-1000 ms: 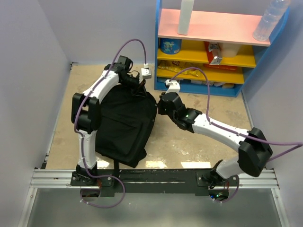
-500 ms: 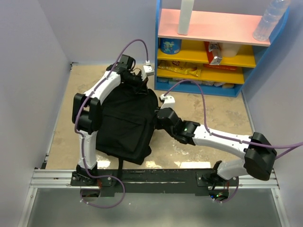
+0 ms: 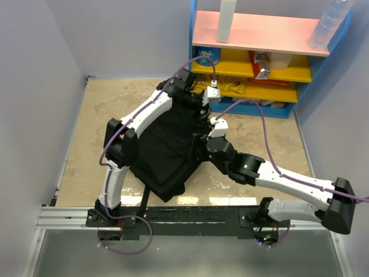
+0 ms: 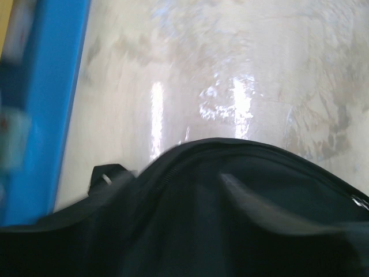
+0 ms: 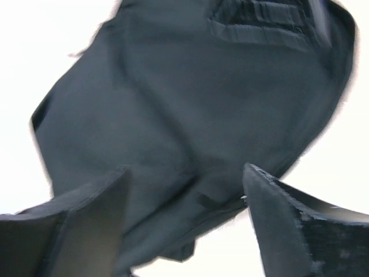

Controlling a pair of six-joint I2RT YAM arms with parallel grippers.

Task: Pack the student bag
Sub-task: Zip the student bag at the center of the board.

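Observation:
The student bag (image 3: 167, 150) is a soft black backpack lying flat on the beige floor between my arms. Its fabric fills the lower half of the left wrist view (image 4: 230, 219) and most of the right wrist view (image 5: 190, 86). My left gripper (image 3: 199, 107) sits over the bag's far right corner, close to the shelf. Its fingers show dark and blurred, apart, at the bottom of its own view. My right gripper (image 3: 202, 141) hangs at the bag's right edge. There the two dark fingers (image 5: 277, 219) stand wide apart, open (image 5: 185, 173), and the fabric lies beyond them.
A blue shelf unit (image 3: 253, 63) with a pink top and yellow shelves stands at the back right, holding snacks, a clear bottle (image 3: 330, 23) and a white cylinder (image 3: 226, 20). Its blue edge (image 4: 52, 104) is close to the left wrist. Pale walls close in both sides. A metal rail (image 3: 184, 216) runs along the near edge.
The bag has slid to the right and turned. My left arm has reached right toward the shelf. My right arm has stretched out lower, and its gripper now sits at the bag's right edge.

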